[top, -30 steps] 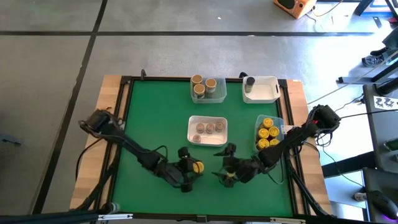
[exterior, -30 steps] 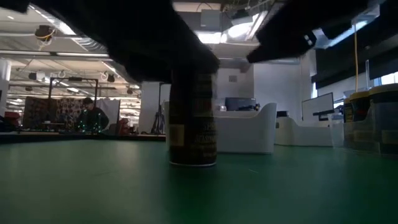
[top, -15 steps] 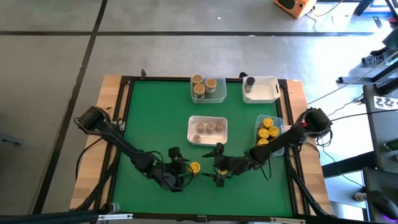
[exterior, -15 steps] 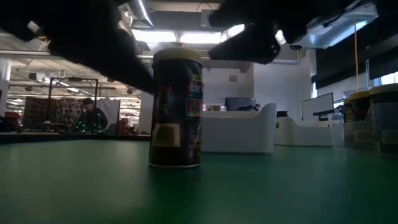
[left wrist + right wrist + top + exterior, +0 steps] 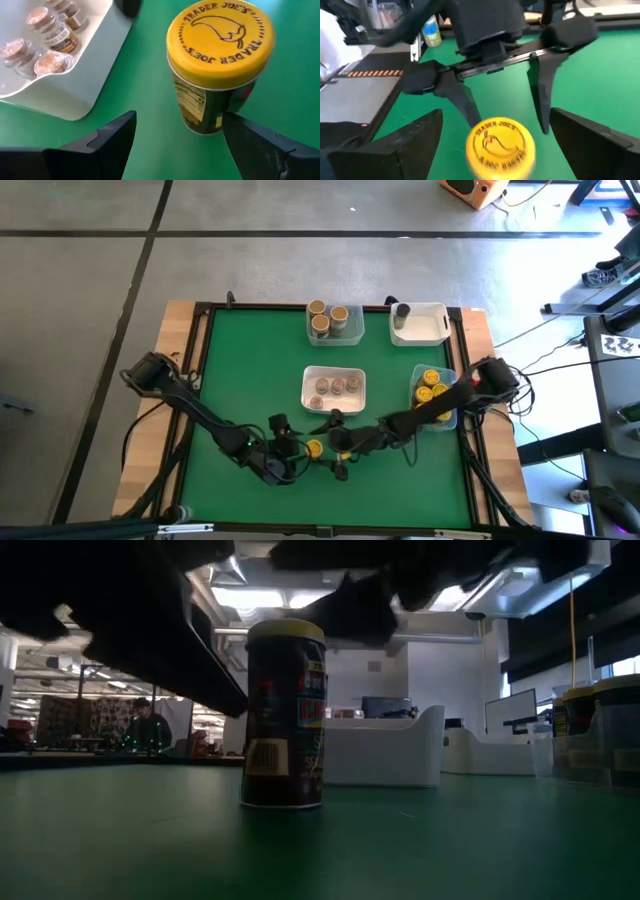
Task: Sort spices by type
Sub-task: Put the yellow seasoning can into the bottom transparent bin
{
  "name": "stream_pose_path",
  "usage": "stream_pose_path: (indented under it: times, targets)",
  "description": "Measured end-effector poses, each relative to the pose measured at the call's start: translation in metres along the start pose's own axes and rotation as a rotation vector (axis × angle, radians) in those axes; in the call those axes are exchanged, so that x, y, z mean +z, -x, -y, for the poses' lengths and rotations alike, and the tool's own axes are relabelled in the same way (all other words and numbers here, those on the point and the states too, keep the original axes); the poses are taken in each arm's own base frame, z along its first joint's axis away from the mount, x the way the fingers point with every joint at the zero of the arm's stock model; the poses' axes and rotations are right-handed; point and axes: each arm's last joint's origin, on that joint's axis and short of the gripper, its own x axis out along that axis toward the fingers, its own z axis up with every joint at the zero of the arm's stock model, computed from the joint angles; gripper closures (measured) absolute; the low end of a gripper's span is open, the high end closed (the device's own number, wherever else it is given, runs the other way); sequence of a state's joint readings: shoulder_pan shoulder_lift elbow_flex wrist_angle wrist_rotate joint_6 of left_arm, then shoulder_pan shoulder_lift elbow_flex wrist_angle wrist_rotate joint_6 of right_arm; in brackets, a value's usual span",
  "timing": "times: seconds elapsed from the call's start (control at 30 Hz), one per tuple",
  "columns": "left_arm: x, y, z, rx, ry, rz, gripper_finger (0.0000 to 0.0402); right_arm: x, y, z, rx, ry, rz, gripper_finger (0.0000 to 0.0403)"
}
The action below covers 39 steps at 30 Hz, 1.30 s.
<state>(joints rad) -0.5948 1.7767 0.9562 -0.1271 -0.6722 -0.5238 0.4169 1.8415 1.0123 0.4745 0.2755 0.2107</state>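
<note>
Yellow-lidded spice jar [image 5: 314, 448] stands upright on the green table mat [image 5: 240, 370], near the front edge, just in front of the white tray of tan-lidded jars [image 5: 334, 388]. Long axis vertical; the lid faces straight up in both wrist views.

Left gripper [image 5: 284, 450] sits just to the jar's left, fingers spread apart, nothing between them touching. In the left wrist view the jar [image 5: 218, 65] stands ahead of the two fingertips and free of both. Right gripper [image 5: 337, 450] sits just to the jar's right, fingers also spread wide; its wrist view looks down on the lid [image 5: 500, 146] with the jar centred ahead of the open fingers. So the jar lies between the two grippers, both close. The right one is aimed squarely at it and looks the likelier to take it; judgement only.

The clear tray of yellow-lidded jars [image 5: 433, 395] lies to the right, on the right arm's side, which fits a right-arm pickup. Farther back: a clear tray of tan-lidded jars [image 5: 334, 321] and a white tray holding one grey-lidded jar [image 5: 402, 312].

Against a second ago: the left gripper was then over the jar and has drawn back leftward, leaving it standing. The right gripper has come leftward across the mat, from well apart to beside the jar.
</note>
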Motion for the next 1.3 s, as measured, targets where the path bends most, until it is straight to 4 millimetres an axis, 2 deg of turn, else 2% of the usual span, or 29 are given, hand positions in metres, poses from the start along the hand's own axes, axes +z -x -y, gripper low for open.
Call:
stream_pose_path:
  times: [0.23, 0.43, 0.57, 0.7, 0.87, 0.97, 1.07, 1.3]
  targets:
    - [-0.005, -0.005, 0.002, 0.016, -0.015, -0.01, 0.0109, -0.014, -0.026, 0.003, 0.021, 0.015, -0.092, 0.0039]
    - [-0.004, -0.007, 0.0, 0.023, -0.009, -0.007, 0.0109, -0.03, -0.032, 0.004, 0.004, 0.032, -0.173, 0.0039]
    - [-0.004, -0.007, 0.0, 0.023, -0.009, -0.008, 0.0109, -0.03, -0.033, 0.003, 0.002, 0.019, -0.161, 0.0045]
    - [-0.004, -0.007, 0.0, 0.024, -0.008, -0.008, 0.0109, -0.025, -0.033, 0.002, 0.011, 0.03, -0.113, 0.0075]
    - [-0.004, -0.007, 0.0, 0.024, -0.008, -0.008, 0.0109, -0.028, -0.033, 0.003, -0.008, 0.044, -0.147, 0.0144]
    - [-0.004, -0.007, 0.0, 0.025, -0.009, -0.009, 0.0109, -0.026, -0.027, 0.004, -0.033, 0.061, -0.185, 0.018]
    - [-0.004, -0.007, 0.0, 0.024, -0.011, -0.009, 0.0109, -0.018, -0.014, 0.001, -0.082, 0.095, -0.223, 0.018]
    - [-0.004, -0.007, 0.0, 0.025, -0.01, -0.009, 0.0109, 0.019, 0.044, -0.013, -0.236, 0.17, -0.246, 0.018]
